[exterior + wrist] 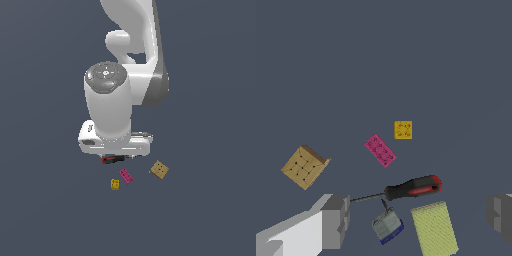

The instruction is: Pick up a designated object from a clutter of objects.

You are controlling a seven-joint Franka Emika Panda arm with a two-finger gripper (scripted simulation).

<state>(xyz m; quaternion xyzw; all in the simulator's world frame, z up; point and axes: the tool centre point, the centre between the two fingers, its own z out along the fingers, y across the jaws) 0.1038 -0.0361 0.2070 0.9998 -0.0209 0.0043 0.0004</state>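
The yellow brick [403, 129] lies free near the middle of the wrist frame, beside the pink brick [380, 150], while the hand [416, 220] hangs released above the screwdriver [412, 187], so next it must approach.

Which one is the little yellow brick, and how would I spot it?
Start at the big white robot arm and look at the floor below it. Next to the flat pink brick sits the little yellow brick. It is the smallest blocky piece, mustard yellow with dark stud holes, much smaller than the tan block.
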